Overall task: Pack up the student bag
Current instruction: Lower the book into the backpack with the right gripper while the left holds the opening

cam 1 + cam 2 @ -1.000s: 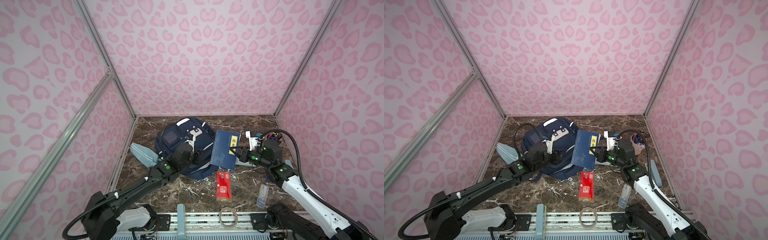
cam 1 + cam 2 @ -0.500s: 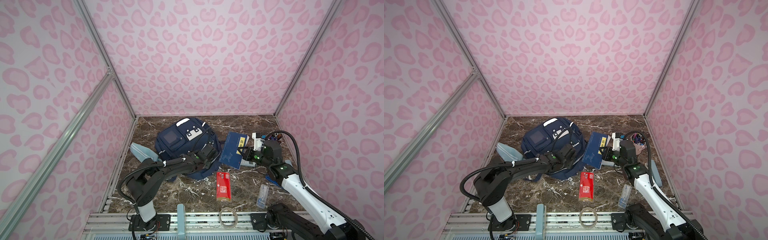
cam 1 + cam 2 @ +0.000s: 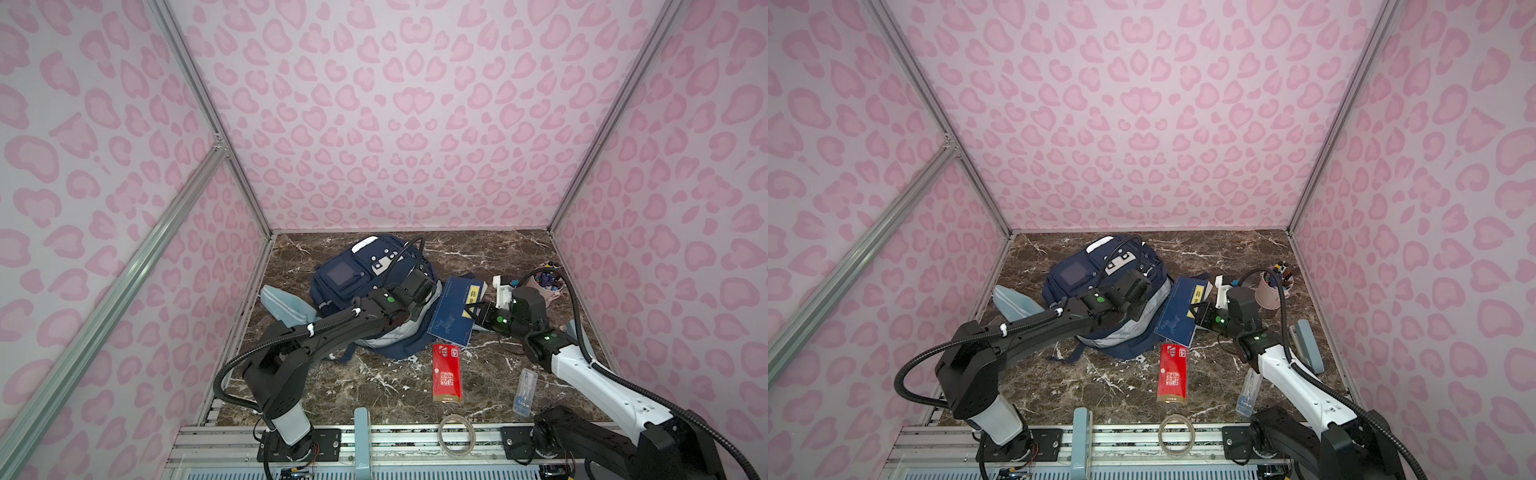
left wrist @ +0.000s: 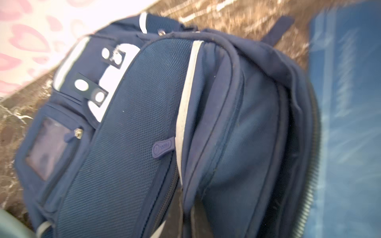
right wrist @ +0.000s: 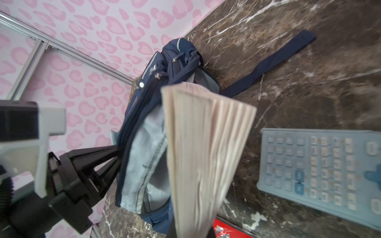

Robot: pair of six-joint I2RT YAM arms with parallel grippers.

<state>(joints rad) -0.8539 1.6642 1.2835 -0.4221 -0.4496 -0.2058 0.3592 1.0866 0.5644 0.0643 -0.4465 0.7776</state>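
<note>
The student bag (image 3: 357,286) (image 3: 1084,282), navy with white patches, lies at the back centre in both top views; pale grey lining shows at its near right edge. My left gripper (image 3: 428,297) (image 3: 1144,297) sits at that edge. In the left wrist view my left gripper (image 4: 186,224) is shut, pinching a fold of the student bag (image 4: 127,134). My right gripper (image 3: 473,318) (image 3: 1198,318) is shut on a blue book (image 3: 453,316) (image 3: 1177,311) that leans against the bag's right side. In the right wrist view the book's (image 5: 206,148) pages fan out from my right gripper (image 5: 189,231) towards the student bag (image 5: 144,144).
A red packet (image 3: 446,372), a tape roll (image 3: 457,430) and a clear case (image 3: 525,392) lie near the front. A light-blue pouch (image 3: 284,307) is left of the bag. A pink cup of pens (image 3: 544,286) stands at the right. A calculator (image 5: 321,171) lies beside the book.
My left arm turned at the bag's right edge and its jaws closed there. The book, still held by the right gripper, came down beside the bag.
</note>
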